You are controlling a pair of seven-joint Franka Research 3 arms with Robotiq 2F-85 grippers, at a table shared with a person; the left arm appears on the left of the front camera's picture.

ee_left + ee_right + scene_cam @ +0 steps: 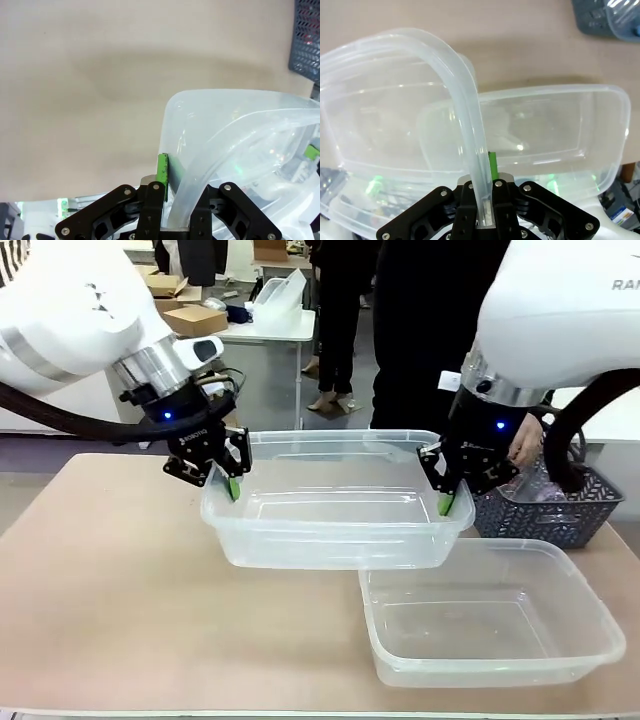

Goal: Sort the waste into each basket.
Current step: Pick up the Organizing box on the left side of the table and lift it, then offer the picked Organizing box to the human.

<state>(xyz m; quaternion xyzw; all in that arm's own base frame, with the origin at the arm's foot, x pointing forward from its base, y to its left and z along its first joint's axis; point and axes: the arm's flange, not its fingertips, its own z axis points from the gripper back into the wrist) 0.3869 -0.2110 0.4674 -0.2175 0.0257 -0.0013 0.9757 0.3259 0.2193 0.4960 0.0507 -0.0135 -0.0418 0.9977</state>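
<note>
The tan table [110,590] is spread across the whole front view. Two white arms are seen above it, and part of a word, "RAN", is read in grey capitals on the right arm's casing; small white print on the left gripper's black body begins with "ROBOT".

Two wide, shallow clear tubs are counted. The raised tub [340,502] is held off the table between the arms, its shadow cast on the wood below in the left wrist view. The second tub [495,615] is rested flat on the table at the near right, partly under the raised one's right end.

One dark lattice basket [560,510] is stood at the far right of the table, just behind the right arm. Clear plastic waste [548,490] is seen inside it, but its kind and number cannot be told. A person's hand [522,445] is held just beside the basket's rim.

The left gripper [230,485] is clenched on the raised tub's left rim, with one green pad [162,169] pressed against the wall. The right gripper [446,502] is clenched on the tub's right rim, which is seen pinched between its fingers in the right wrist view.
</note>
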